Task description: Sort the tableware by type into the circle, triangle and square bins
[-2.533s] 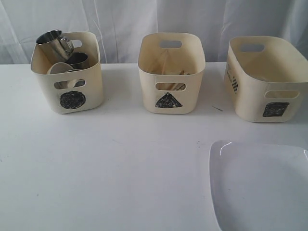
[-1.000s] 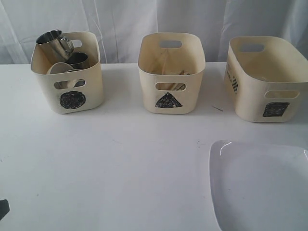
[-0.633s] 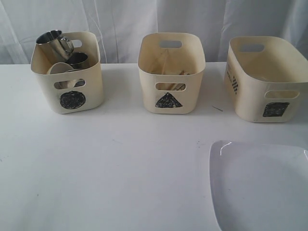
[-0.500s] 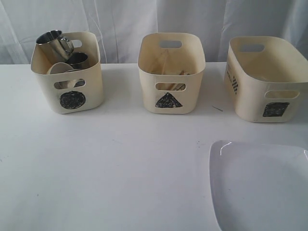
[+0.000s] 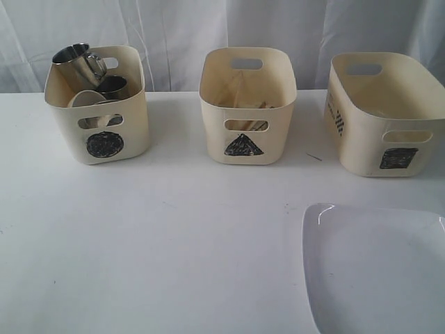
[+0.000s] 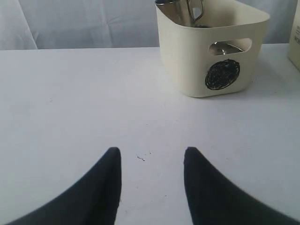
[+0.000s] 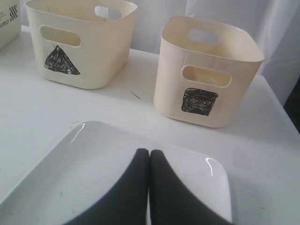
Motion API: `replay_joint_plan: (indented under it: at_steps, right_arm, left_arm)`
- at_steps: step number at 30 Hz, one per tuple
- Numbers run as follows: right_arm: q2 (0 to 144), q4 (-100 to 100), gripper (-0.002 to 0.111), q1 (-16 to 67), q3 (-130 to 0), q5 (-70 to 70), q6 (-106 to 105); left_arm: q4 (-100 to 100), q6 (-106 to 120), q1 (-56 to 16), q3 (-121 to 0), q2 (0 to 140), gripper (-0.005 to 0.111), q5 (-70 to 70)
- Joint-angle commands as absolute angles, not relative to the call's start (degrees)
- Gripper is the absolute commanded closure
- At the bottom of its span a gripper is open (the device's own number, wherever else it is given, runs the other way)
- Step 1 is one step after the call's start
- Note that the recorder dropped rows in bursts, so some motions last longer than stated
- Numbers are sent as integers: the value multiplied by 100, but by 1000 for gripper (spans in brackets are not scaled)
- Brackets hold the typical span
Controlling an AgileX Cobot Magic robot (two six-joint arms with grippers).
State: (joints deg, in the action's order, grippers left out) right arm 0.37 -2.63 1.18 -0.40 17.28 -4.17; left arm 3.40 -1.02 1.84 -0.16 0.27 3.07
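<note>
Three cream bins stand in a row at the back of the table. The circle bin [image 5: 97, 111] on the left holds a steel mug [image 5: 78, 64], a steel bowl [image 5: 111, 87] and a small white bowl [image 5: 85, 98]. Wooden chopsticks [image 5: 252, 106] lie in the triangle bin [image 5: 247, 104]. The square bin [image 5: 386, 115] stands on the right. A large white plate [image 5: 375, 268] lies at the front right. My left gripper [image 6: 151, 152] is open over bare table, short of the circle bin [image 6: 211, 51]. My right gripper [image 7: 149, 152] is shut with nothing in it, above the plate [image 7: 84, 173].
A white curtain [image 5: 222, 28] hangs behind the bins. The white table [image 5: 174, 243] has a few small dark specks. Neither arm shows in the exterior view. The table's right edge [image 7: 281, 112] lies close beside the square bin [image 7: 206, 70].
A dark bit of the left arm showed at the lower left edge of the exterior view earlier and has gone from it. Nothing else has moved.
</note>
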Motion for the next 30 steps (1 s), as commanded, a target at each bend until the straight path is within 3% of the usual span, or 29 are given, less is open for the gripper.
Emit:
replay_joint_plan:
  at_steps: [1, 6, 11, 14, 23, 30]
  right_arm:
    - [0, -321, 108, 136, 0, 1666, -434]
    - [0, -166, 108, 136, 0, 1717, -173]
    - [0, 564, 108, 136, -244, 276, 1948]
    - [0, 563, 108, 136, -742, -173, 2114]
    - [0, 576, 108, 136, -2326, 1688, 1814]
    - [0, 654, 108, 136, -2850, 2100, 1292]
  left_arm:
    - [387, -131, 198, 0, 0, 59, 307]
    - [387, -131, 198, 0, 0, 59, 307]
    - [387, -131, 198, 0, 0, 59, 307]
    - [387, -131, 198, 0, 0, 59, 307]
    - [387, -131, 198, 0, 0, 59, 307]
    - [387, -131, 198, 0, 0, 59, 307]
